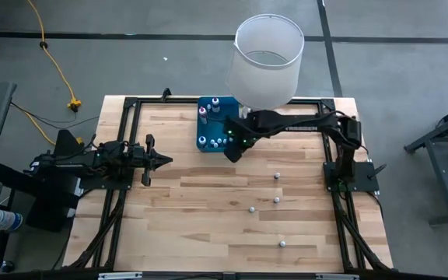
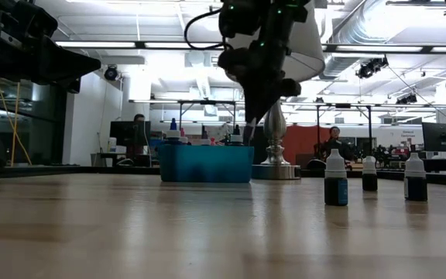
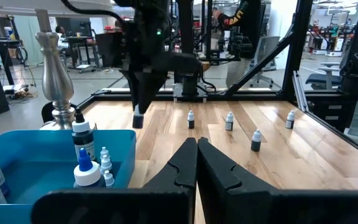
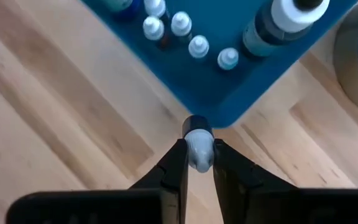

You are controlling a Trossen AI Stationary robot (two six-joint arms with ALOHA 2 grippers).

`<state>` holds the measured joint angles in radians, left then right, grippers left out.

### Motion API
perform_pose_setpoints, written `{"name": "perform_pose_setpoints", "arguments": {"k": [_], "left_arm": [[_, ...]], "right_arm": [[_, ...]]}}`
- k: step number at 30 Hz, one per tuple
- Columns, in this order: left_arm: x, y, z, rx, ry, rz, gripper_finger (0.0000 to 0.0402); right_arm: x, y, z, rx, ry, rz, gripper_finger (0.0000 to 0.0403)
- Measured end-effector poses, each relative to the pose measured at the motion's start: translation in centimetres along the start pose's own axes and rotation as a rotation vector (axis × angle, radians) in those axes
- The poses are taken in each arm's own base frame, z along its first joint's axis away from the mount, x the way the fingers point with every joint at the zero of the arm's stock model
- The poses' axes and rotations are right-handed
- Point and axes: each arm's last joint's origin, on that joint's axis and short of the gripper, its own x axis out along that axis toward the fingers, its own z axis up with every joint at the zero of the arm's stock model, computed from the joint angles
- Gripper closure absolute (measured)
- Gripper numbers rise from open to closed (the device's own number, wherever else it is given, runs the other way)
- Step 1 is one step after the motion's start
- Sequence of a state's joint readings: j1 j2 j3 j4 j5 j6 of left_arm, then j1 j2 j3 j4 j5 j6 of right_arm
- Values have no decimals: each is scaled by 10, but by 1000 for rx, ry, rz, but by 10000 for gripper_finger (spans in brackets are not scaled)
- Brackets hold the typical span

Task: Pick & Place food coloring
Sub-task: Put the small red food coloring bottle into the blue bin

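**Right gripper carries a small bottle at the bin's near corner**

Nearest the table's (image 1: 208, 225) front edge, one food coloring bottle (image 1: 283, 243) stands alone on the bare wood, with three more (image 1: 276, 200) upright further in toward the middle, well apart from each other. From table height these loose bottles (image 2: 335, 180) show dark bodies and white caps; they look to be the ones not yet collected.

On the left side of the table the left gripper (image 1: 164, 160) waits, its fingers pressed flat together and holding nothing, pointing toward the centre and clear of the work.

Further back, the right gripper (image 4: 197, 163) hangs just above the near corner of the blue bin (image 1: 208, 145). Its fingers are closed narrowly on a small bottle (image 4: 197, 146), gripped by the white cap with the dark body hanging below so it can drop in upright. The bottle sits right over the bin's corner edge rather than well inside, so I judge a short move inward is needed before letting go, or it could catch the rim and topple onto the table.

Inside the bin stand several capped bottles (image 4: 189, 37) clustered together, with larger ones at its far end. Behind the bin, at the table's back edge, stands a white lampshade (image 1: 266, 61) on a metal base (image 3: 56, 81), close enough to crowd the arm's reach
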<state>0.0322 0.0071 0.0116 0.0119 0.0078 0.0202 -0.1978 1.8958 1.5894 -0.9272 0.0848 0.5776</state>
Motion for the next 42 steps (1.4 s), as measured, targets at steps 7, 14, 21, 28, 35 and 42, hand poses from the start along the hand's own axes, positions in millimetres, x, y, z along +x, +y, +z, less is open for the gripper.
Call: {"name": "perform_pose_setpoints", "arguments": {"k": [7, 14, 21, 28, 35, 42], "left_arm": [[0, 0, 0, 0, 0, 0, 401], [0, 0, 0, 0, 0, 0, 401], [0, 0, 0, 0, 0, 0, 401], [0, 0, 0, 0, 0, 0, 401], [0, 0, 0, 0, 0, 0, 401], [0, 0, 0, 0, -1, 0, 401]], "right_arm": [[8, 1, 7, 51, -67, -11, 349], [18, 0, 11, 82, -79, -28, 349], [36, -4, 15, 112, -65, -46, 349], [53, -10, 18, 148, -24, -48, 348], [57, -14, 20, 158, -5, -34, 348], [58, -16, 20, 161, 6, -28, 348]]}}
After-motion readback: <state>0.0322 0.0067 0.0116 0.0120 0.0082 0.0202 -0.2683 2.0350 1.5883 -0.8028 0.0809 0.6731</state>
